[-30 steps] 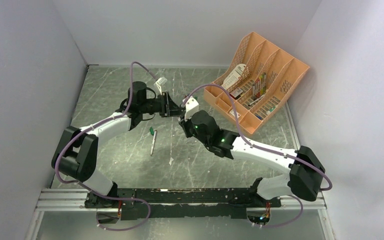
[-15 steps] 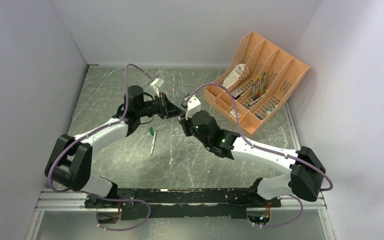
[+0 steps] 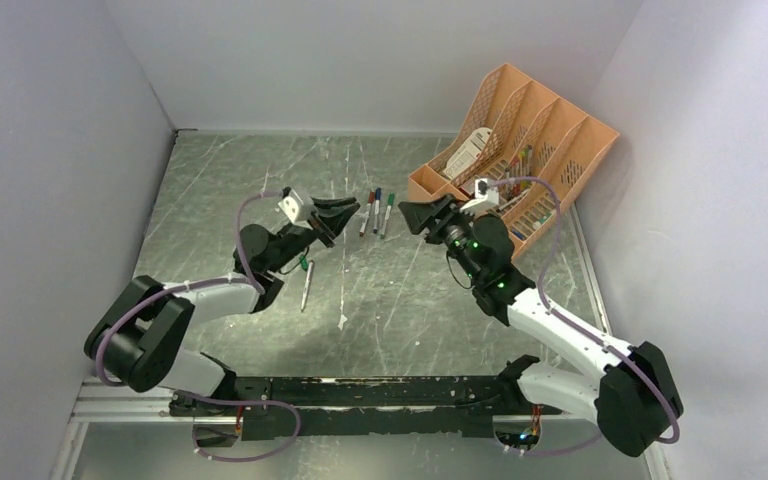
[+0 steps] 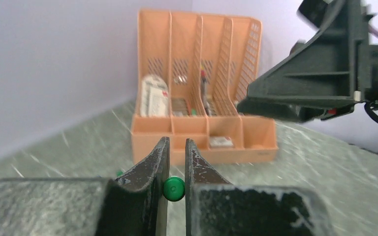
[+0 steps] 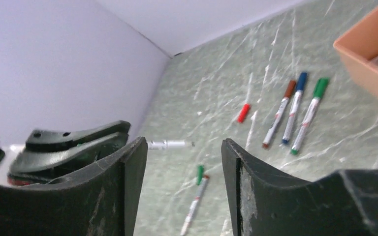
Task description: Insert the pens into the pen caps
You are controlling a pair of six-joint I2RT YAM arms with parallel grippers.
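Organiser [image 4: 256, 147] near three capped pens [image 5: 294, 109] on bench [image 3: 220, 190], pen [image 5: 170, 144] clenched in left end effector [image 4: 176, 147], barrel partly hidden by fingers [image 4: 152, 167], right end effector [image 3: 408, 213] released

Three pens [image 3: 377, 212] lie side by side on the counter [image 3: 260, 170], between the left gripper [image 3: 350, 208], a held pen [image 5: 170, 144] in its jaws, and the right gripper [image 3: 406, 213]. The organiser [image 3: 550, 130] stands to their right; nearer, a lone pen [image 3: 306, 291] with a cap [image 3: 303, 263] just behind it.
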